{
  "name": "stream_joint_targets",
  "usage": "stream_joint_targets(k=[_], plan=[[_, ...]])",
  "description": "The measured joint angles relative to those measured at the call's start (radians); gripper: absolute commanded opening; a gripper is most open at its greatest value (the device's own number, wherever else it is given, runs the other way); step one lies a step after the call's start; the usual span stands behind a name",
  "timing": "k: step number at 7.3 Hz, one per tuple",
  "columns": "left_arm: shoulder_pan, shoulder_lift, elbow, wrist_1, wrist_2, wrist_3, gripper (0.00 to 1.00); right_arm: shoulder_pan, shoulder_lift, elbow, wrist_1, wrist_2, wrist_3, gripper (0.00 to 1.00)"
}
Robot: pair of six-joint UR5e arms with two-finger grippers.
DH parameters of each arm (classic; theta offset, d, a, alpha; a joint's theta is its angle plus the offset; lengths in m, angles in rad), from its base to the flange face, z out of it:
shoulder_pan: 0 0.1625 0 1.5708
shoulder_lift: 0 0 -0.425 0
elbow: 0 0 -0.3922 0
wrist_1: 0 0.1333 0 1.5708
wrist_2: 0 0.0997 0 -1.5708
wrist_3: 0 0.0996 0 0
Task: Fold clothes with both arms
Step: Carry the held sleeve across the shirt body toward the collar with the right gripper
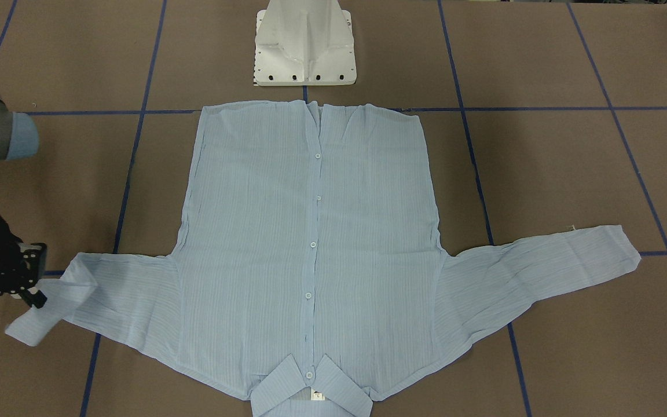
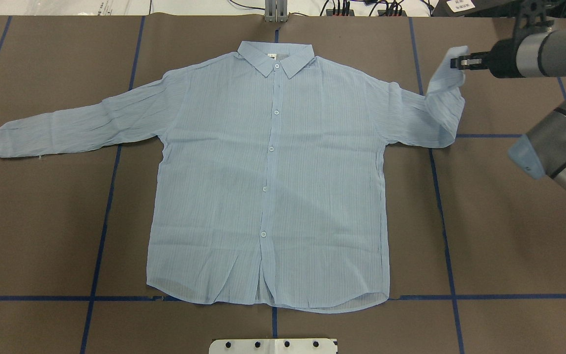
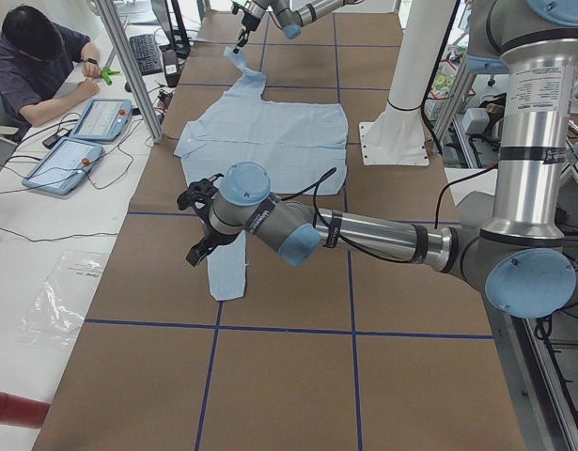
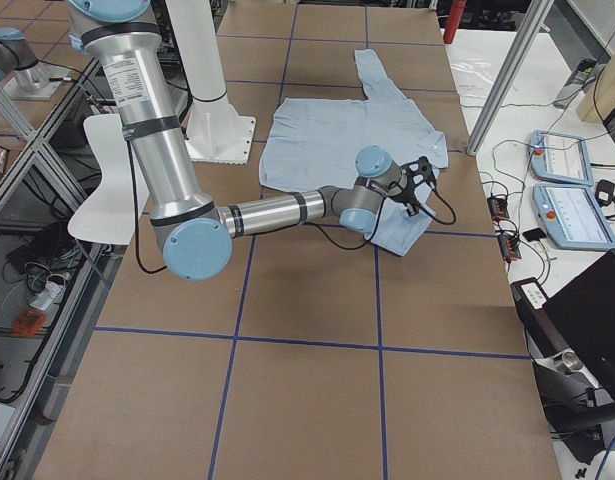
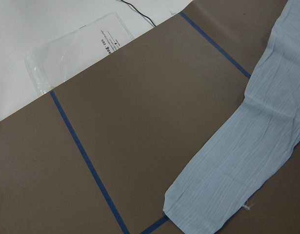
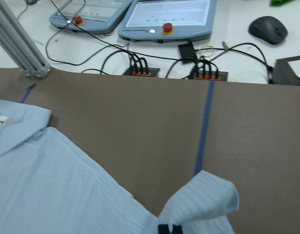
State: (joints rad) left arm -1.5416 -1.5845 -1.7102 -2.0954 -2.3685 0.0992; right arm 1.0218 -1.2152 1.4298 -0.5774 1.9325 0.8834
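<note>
The fingers (image 6: 164, 229) of the right gripper (image 2: 457, 62) are closed on the cuff (image 2: 447, 66) of the shirt's sleeve on the robot's right, holding it raised off the table (image 2: 509, 221) so that the sleeve (image 2: 430, 118) doubles over near its end. The shirt (image 2: 273, 187) lies flat, front up and buttoned, at the centre of the table, with its collar (image 2: 275, 56) away from the robot and its hem toward the pedestal (image 1: 304, 46). The opposite sleeve (image 2: 81, 125) lies extended and flat. The left gripper (image 3: 199, 225) hangs above that sleeve's end. It appears only in the side view, with its fingers wide open. Hazards: the fabric is thin, and a shallow pinch may release the cuff during travel. A pull along the sleeve may drag the shirt body and wrinkle or skew it. Uneven motion between the two arms may produce a crooked fold. Containers: the only one visible is a clear plastic bag (image 5: 79, 58) on the white bench beyond the table edge. It appears flat, possibly holding a printed slip, but its contents cannot be confirmed.
</note>
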Motion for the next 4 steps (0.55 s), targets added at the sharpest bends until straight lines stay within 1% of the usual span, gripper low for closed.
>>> stream_joint_targets(k=[1, 3, 4], plan=[[0.000, 0.000, 0.000, 0.000, 0.000, 0.000, 1.00, -0.067, 0.075, -0.002, -0.008, -0.080, 0.072, 0.00], [0.000, 0.001, 0.001, 0.000, 0.000, 0.000, 1.00, -0.215, 0.217, -0.023, -0.066, -0.313, 0.164, 0.00], [0.000, 0.002, 0.001, 0.000, 0.000, 0.001, 1.00, -0.283, 0.295, -0.065, -0.092, -0.406, 0.191, 0.00]])
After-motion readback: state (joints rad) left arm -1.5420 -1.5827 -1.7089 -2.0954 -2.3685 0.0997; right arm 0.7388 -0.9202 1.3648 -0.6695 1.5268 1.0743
